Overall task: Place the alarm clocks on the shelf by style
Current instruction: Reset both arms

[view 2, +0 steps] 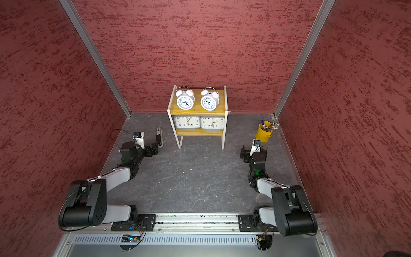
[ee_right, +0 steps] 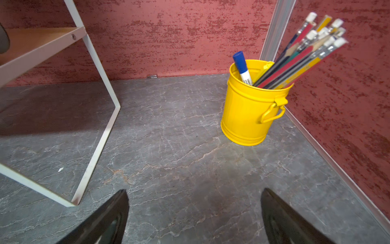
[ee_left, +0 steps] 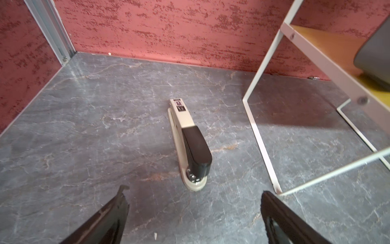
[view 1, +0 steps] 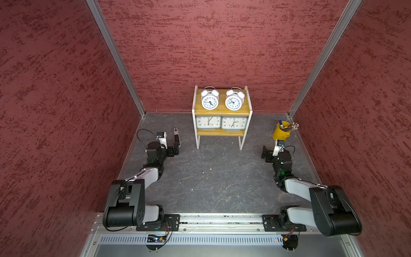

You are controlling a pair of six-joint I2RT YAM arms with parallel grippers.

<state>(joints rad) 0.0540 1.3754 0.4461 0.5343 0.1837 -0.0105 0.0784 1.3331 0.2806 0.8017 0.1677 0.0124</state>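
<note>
In both top views the shelf [view 1: 221, 112] [view 2: 198, 132] stands in front of the back wall. Two white twin-bell alarm clocks [view 1: 210, 101] [view 1: 234, 101] stand side by side on its upper board. Two grey rectangular alarm clocks [view 1: 208, 123] [view 1: 234, 123] fill the lower board. My left gripper [view 1: 175, 148] [ee_left: 193, 190] hovers low over the floor to the left of the shelf, open and empty. My right gripper [view 1: 266, 154] [ee_right: 194, 190] is to the right of the shelf, also open and empty. A grey clock's side [ee_left: 375, 59] shows in the left wrist view.
A beige and black stapler [ee_left: 190, 139] [view 1: 176, 134] lies just ahead of the left gripper. A yellow cup [ee_right: 249, 114] [view 1: 281, 132] full of pencils and a blue marker stands in the back right corner, ahead of the right gripper. Red walls close in three sides.
</note>
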